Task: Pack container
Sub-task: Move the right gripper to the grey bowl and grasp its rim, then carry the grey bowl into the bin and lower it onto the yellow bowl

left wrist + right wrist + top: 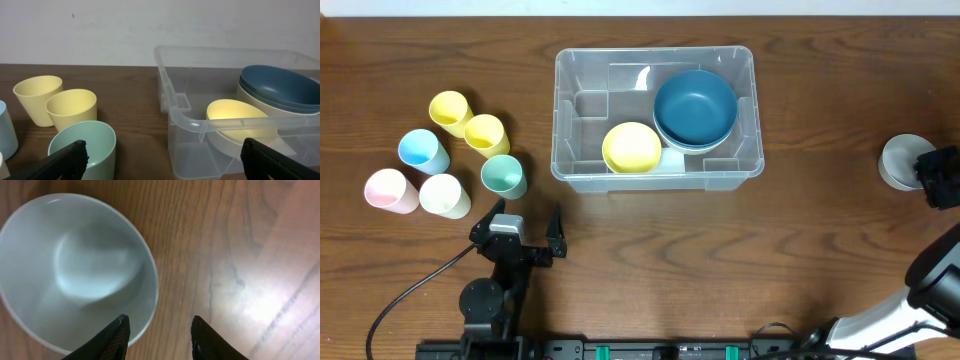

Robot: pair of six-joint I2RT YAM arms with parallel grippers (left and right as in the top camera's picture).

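Spreading beneath everything is the brown table. Ahead and to the right of the left jaws, which stand wide with nothing between them, sits the clear container. It holds a blue bowl nested in a paler one, and a yellow bowl. A pale grey bowl has its rim between the right jaws, which are partly spread, the outer one clear of it. Six cups cluster ahead-left of the left jaws.
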